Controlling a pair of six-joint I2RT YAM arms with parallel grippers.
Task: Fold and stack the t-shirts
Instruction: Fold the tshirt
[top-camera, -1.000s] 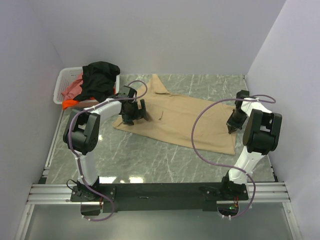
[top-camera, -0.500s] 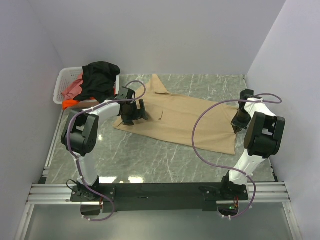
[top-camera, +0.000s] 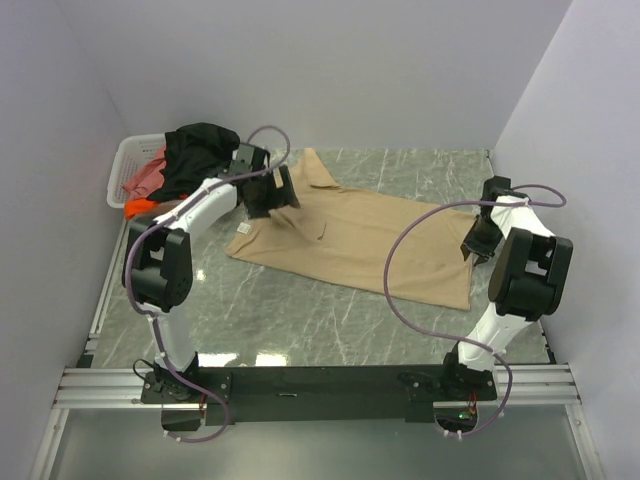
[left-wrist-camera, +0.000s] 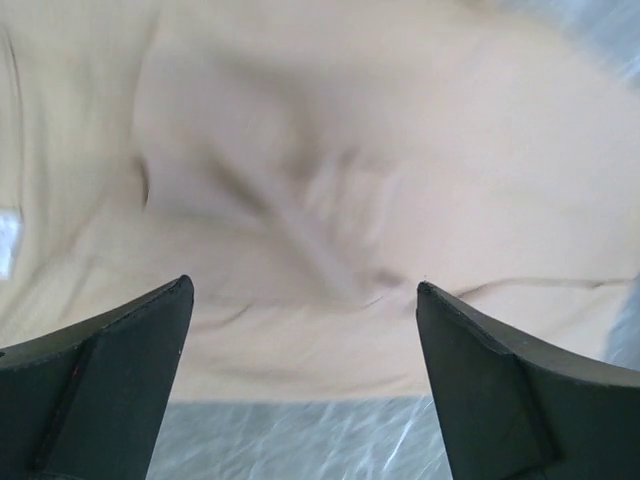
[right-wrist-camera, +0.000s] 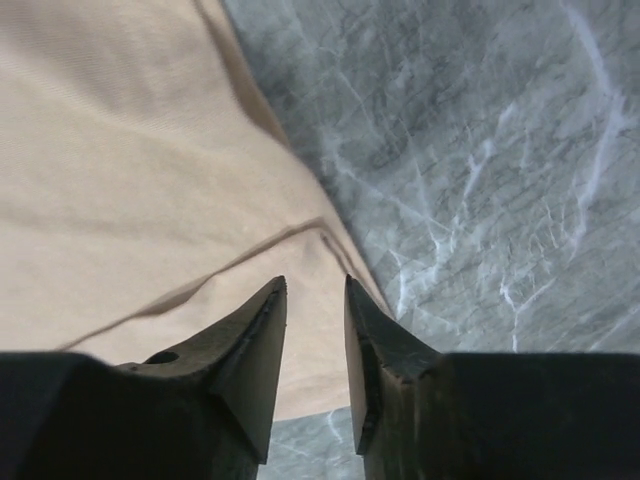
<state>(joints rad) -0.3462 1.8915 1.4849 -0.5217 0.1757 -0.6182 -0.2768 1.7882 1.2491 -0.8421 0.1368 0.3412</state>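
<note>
A tan t-shirt (top-camera: 365, 245) lies spread flat on the marble table, its small white tag (top-camera: 243, 228) at the near left edge. My left gripper (top-camera: 273, 205) hovers over the shirt's left part, open wide; in the left wrist view (left-wrist-camera: 302, 290) only tan cloth (left-wrist-camera: 330, 170) and bare marble show between the fingertips. My right gripper (top-camera: 474, 246) is at the shirt's right edge. In the right wrist view (right-wrist-camera: 314, 282) its fingers stand a little apart over the hem (right-wrist-camera: 150, 200), holding nothing. Black (top-camera: 200, 150), pink-red (top-camera: 145, 178) and orange (top-camera: 135, 208) t-shirts lie heaped in the basket.
A white lattice basket (top-camera: 125, 155) stands at the far left against the wall. Walls close in the table on the left, back and right. A purple cable (top-camera: 400, 270) from the right arm loops over the tan shirt.
The left gripper has moved away from the shirt's near left edge up and toward the far side, still open. The right gripper has parted its fingers at the shirt's right edge.
</note>
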